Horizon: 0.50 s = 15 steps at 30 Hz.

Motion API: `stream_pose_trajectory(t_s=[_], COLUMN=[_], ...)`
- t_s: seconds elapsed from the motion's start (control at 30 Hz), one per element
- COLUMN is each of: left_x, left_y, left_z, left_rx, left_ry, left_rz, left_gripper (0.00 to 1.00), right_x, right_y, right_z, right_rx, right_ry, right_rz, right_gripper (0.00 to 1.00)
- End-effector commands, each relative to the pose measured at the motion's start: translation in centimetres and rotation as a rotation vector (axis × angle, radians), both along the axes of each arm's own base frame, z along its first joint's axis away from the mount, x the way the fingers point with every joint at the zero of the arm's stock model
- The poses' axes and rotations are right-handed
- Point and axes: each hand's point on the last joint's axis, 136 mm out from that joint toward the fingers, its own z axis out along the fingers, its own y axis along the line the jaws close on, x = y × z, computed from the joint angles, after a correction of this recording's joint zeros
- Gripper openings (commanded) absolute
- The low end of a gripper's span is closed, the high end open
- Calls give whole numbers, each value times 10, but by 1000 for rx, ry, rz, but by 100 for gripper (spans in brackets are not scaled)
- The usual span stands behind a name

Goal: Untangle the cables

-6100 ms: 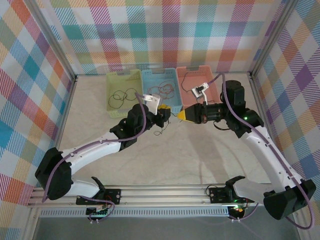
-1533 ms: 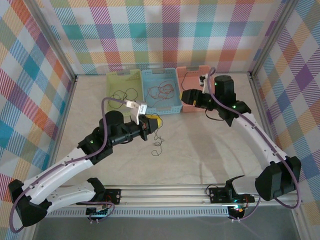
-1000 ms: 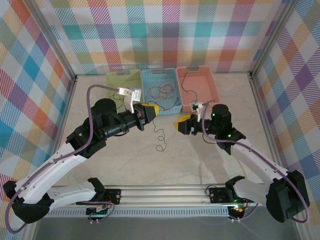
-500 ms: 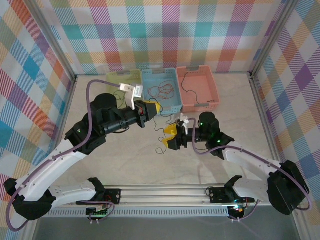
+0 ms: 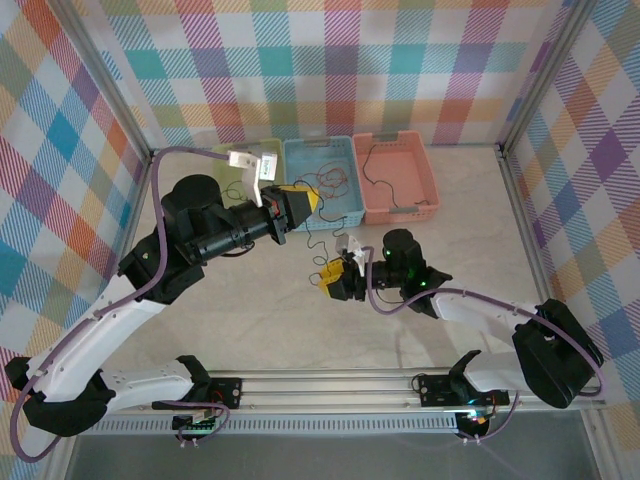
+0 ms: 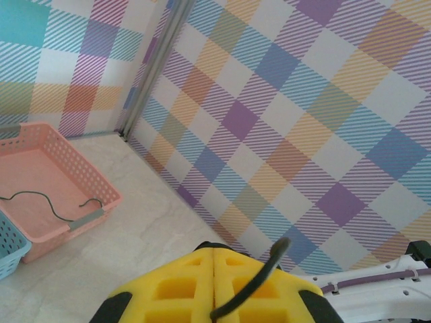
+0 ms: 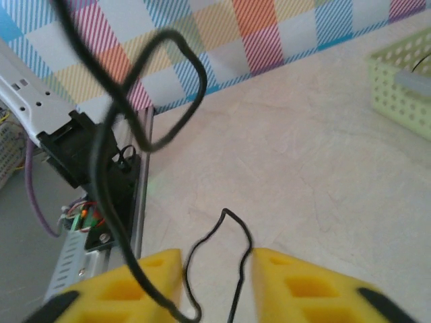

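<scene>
The left gripper (image 6: pixel 214 250) is raised, its jaws pressed shut on the black cable (image 6: pixel 258 274), which trails below them. The right gripper (image 7: pixel 215 261) is low, its jaws narrowly parted with slack cable between them. Step in hand, as judged: second grasp. Next move: pinch the cable, then separate the arms.

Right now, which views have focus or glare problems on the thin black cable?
Right wrist: the thin black cable looping near the lens is blurred, the stretch between the yellow fingers sharper. Left wrist: pink plastic basket crisp, cable across the shut left gripper soft. Top external: even light, no glare, cable hair-thin.
</scene>
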Motion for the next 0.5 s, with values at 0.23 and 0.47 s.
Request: stream_pose_trajectory(t_s=[0.23,0.47], left_x=[0,6], left_y=[12,32], left_z=[18,37], left_rx=[-4,-11], left_ry=[-52,-97], left_rz=[48,151], left_gripper=[0,0], right_x=[2,17], right_y=[4,-2], right_z=[-2,-27], right_rx=[10,-63], right_ry=[-58,-75], right_rz=[9,-80], right_gripper=[3,1])
